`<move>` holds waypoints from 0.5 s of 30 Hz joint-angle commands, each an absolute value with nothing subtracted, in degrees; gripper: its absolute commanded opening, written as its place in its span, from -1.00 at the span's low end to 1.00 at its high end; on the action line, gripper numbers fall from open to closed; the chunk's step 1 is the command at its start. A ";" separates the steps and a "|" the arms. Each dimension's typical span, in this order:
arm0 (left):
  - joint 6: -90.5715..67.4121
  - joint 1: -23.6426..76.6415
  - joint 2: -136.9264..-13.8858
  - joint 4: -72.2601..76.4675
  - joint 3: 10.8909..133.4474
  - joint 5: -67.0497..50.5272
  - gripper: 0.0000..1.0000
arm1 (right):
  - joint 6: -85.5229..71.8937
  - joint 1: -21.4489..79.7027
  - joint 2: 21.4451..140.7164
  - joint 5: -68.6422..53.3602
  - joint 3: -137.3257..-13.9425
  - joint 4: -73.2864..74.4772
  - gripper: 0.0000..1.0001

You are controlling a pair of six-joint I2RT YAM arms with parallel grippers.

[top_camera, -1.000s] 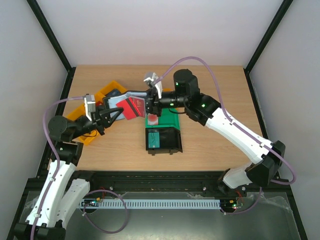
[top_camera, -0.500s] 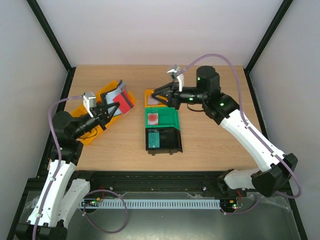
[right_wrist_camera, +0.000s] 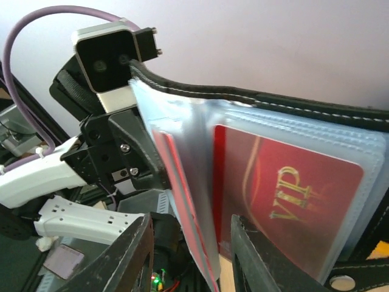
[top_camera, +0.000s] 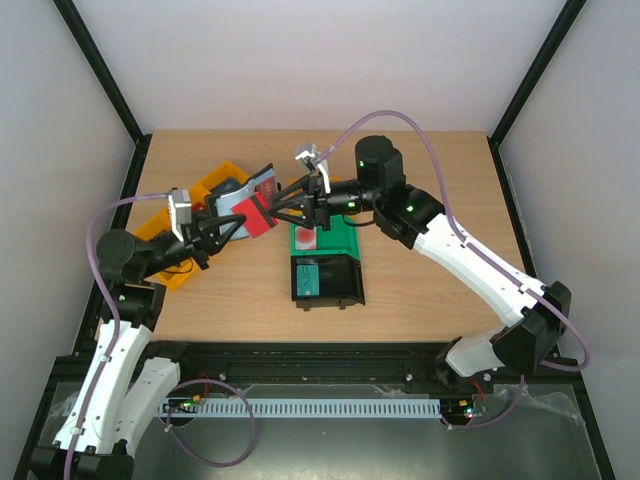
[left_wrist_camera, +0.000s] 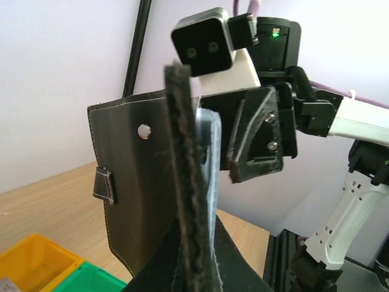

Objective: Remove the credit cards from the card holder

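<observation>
Left claw [top_camera: 230,224] clamped shut on card holder [left_wrist_camera: 130,182], held upright above bench [top_camera: 420,290]. Right claw [right_wrist_camera: 191,225] partly open (fingers either side of one sleeve's edge, not pinching). Red credit cards [right_wrist_camera: 285,207] inside clear sleeves [right_wrist_camera: 188,158] of holder.

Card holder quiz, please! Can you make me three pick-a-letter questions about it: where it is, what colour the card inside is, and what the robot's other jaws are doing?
1. Where is the card holder?
A. Lying in the green bin
B. Held up off the table by the left gripper
C. Flat on the table

2. What colour is the credit card marked VIP?
A. Red
B. Teal
C. White

3. How do the right gripper's jaws stand?
A. Shut on a pulled-out card
B. Shut on the black bin
C. Open, either side of a clear sleeve

Answers:
1 B: the top view shows it raised in the left gripper's shut jaws.
2 A: the right wrist view shows red behind gold letters.
3 C: the jaws stand apart with the sleeve's edge between them.
</observation>
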State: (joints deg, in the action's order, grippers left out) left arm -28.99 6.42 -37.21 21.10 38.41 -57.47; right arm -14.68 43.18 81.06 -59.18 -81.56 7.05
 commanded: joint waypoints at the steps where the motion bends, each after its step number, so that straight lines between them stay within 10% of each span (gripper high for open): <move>1: -29.44 6.24 -37.15 25.88 38.38 -60.04 -0.95 | -15.67 44.10 82.62 -60.97 -83.66 3.61 -0.35; 10: -29.62 6.33 -37.44 26.29 38.38 -60.05 -0.95 | -16.92 44.66 83.81 -63.19 -83.81 2.91 -0.95; 15: -29.66 6.33 -37.50 25.79 38.32 -59.61 -0.80 | -15.95 44.64 82.71 -64.09 -83.64 2.69 -0.97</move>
State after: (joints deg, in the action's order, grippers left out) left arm -29.85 6.42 -37.58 23.00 38.41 -58.98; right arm -16.49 44.34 83.68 -62.52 -82.00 5.26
